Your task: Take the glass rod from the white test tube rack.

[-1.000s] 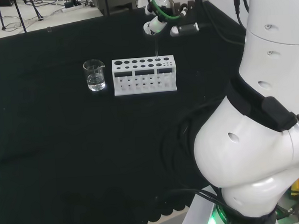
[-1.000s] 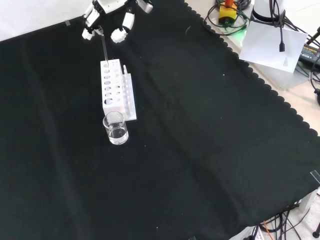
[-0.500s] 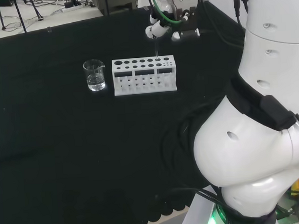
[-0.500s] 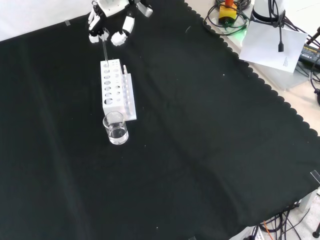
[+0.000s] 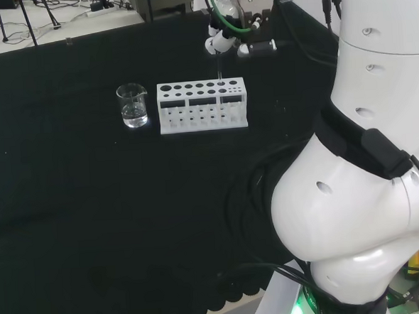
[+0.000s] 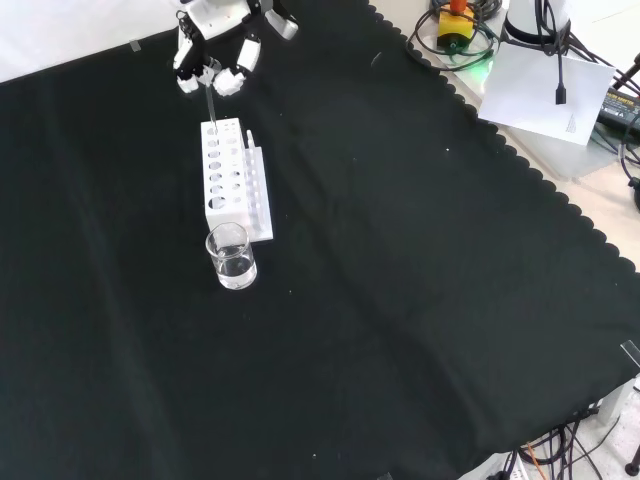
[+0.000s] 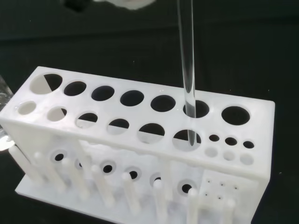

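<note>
The fingers of the black and white hand [image 6: 212, 45] are at the clear glass rod [image 7: 188, 70]; a tilted lift could tip the white test tube rack [image 5: 202, 105].

The upper end of the thin clear glass rod [image 7: 186, 60] runs off the wrist picture's edge at twelve o'clock. The black and white robot hand [image 6: 213, 40] is cut off at twelve o'clock in the front view. Whether its fingertips [image 5: 215, 44] touch the rod is too small to tell.

Even, bright light; soft shadows
</note>
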`<state>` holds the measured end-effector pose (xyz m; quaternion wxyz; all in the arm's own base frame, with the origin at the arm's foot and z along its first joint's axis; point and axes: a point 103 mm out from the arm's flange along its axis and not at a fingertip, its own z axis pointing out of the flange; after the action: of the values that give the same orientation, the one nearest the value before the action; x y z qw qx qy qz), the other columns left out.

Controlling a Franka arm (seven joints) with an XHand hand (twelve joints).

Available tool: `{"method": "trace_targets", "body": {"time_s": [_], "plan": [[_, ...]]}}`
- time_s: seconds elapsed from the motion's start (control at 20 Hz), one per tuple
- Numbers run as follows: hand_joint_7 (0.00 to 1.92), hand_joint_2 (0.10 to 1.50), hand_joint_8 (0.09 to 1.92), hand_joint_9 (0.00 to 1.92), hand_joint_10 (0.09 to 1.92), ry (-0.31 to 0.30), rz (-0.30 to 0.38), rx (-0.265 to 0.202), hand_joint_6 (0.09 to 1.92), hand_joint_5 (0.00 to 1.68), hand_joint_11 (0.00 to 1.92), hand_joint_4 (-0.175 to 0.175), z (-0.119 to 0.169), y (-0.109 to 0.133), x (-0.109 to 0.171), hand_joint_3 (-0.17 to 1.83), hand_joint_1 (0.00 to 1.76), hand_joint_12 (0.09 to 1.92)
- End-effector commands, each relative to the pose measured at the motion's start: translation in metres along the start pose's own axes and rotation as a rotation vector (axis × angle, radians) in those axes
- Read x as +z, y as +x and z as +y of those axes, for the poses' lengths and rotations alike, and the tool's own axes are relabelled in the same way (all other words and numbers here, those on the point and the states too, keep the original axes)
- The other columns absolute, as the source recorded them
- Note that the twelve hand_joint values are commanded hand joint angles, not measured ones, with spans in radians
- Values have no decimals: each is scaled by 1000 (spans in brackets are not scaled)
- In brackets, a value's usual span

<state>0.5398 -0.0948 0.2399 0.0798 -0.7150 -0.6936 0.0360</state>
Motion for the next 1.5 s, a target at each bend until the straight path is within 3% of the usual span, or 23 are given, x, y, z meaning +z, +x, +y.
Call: {"method": "trace_targets", "body": {"time_s": [0.05, 0.15, 0.2, 0.25, 0.4, 0.6, 1.05, 1.2, 1.5], "plan": [[1186, 912, 1038, 1438, 1003, -24, -24, 1, 1034, 767, 1412, -175, 4, 0, -1, 514, 1058, 1070], [1224, 1054, 1083, 1499, 999, -43, -24, -3, 1171, 820, 1581, -175, 7, 2, -2, 260, 1106, 960], [1128, 1050, 1119, 1513, 1011, -59, -17, -7, 1169, 849, 1633, -175, 8, 3, -3, 245, 1161, 893], [1060, 979, 1154, 1530, 1025, -96, -6, -9, 1169, 882, 1643, -175, 9, 6, -5, 360, 1206, 839], [1039, 935, 1256, 1522, 1059, -185, 1, -15, 961, 905, 1580, -175, 9, 15, -14, 408, 1264, 802], [1078, 1006, 1176, 1514, 978, -242, 0, -22, 724, 993, 1535, -175, 4, 24, -29, 190, 1286, 742], [1087, 1065, 1152, 1551, 906, -165, -3, 47, 620, 1037, 1550, -175, -38, 19, -87, 44, 1292, 720], [1089, 1067, 1147, 1557, 900, -128, -11, 26, 609, 1042, 1553, -175, -55, 19, -106, 36, 1293, 719], [1088, 1070, 1149, 1569, 897, -178, 2, 6, 599, 1046, 1561, -175, -82, 23, -143, 30, 1293, 720]]}}
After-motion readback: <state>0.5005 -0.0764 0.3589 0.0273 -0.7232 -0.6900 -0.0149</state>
